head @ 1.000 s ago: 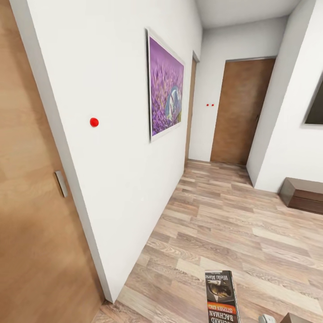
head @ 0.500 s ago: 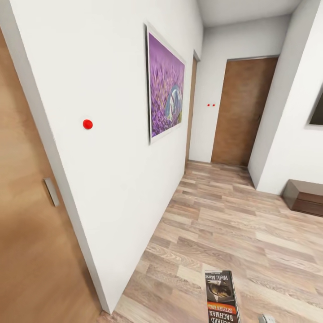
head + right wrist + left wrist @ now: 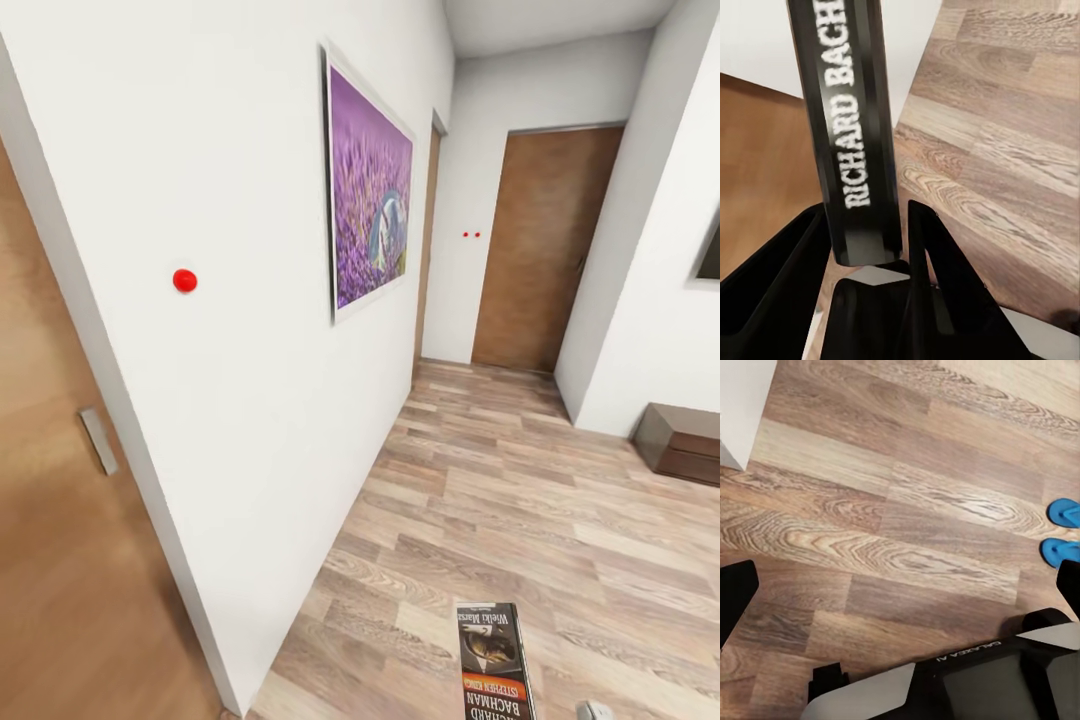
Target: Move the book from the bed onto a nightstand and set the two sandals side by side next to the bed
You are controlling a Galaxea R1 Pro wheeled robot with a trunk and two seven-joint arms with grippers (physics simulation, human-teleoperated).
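Note:
The book [image 3: 495, 660] shows at the bottom of the head view, a dark paperback with an orange band, held above the wood floor. In the right wrist view its spine [image 3: 851, 127] reads "Richard Bachman" and stands between the two black fingers [image 3: 937, 277] of my right gripper [image 3: 865, 211], which is shut on it. My left gripper [image 3: 900, 585] is open over bare floor with nothing between its fingers. Two blue sandals [image 3: 1065, 514] [image 3: 1059, 550] lie side by side on the floor at the edge of the left wrist view. The bed and nightstand are out of view.
A white wall with a purple lavender picture [image 3: 368, 195] and a red dot [image 3: 184, 280] runs close along my left. A wooden door [image 3: 60, 520] is at near left, another door [image 3: 535, 250] ahead. A low dark bench [image 3: 685, 440] stands at right. Wood floor lies open ahead.
The whole head view has shifted: the wall, red dot and near door slide left in the picture, so the camera has moved. The book stays held in the same spot.

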